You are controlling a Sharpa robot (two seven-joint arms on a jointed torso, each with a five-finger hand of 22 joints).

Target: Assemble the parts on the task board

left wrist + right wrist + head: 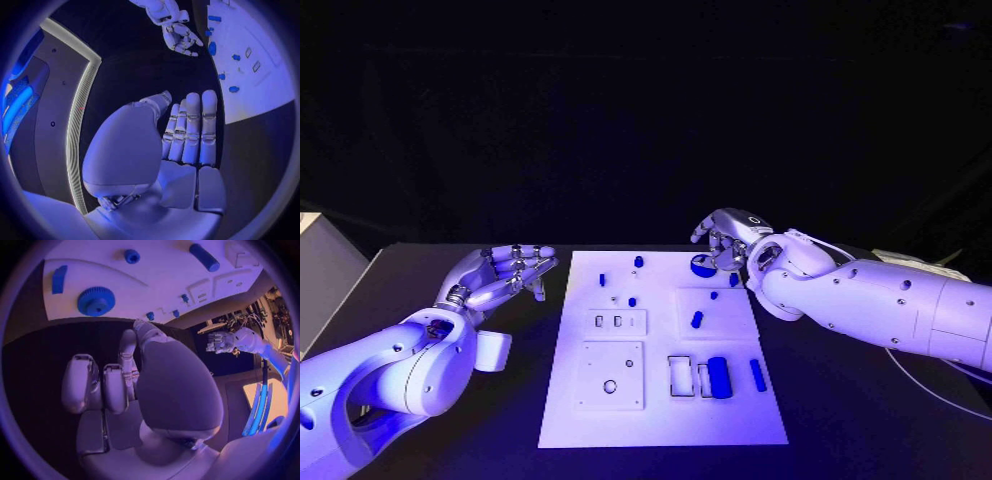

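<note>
Right robot hand (720,243) hovers at the far right corner of the task board (661,420), fingers curled in over nothing I can make out, and I judge it is lining up on the blue gear (96,301) that lies flat just under it, round and toothed, so a pinch from above looks the sensible way in. Left robot hand (506,268) sits off the board's left edge over the black tabletop (430,270), fingers straight and side by side, palm open, holding nothing; from where I sit that reads as parked out of the way so the right arm has room. On the board the parts are spread: a long blue peg (718,375) beside a rectangular slot near the front right, a thin blue bar (757,374) just right of it, a short peg (697,319) mid-board, small studs (639,262) along the far edge. Around the tabletop the room is dark.
</note>
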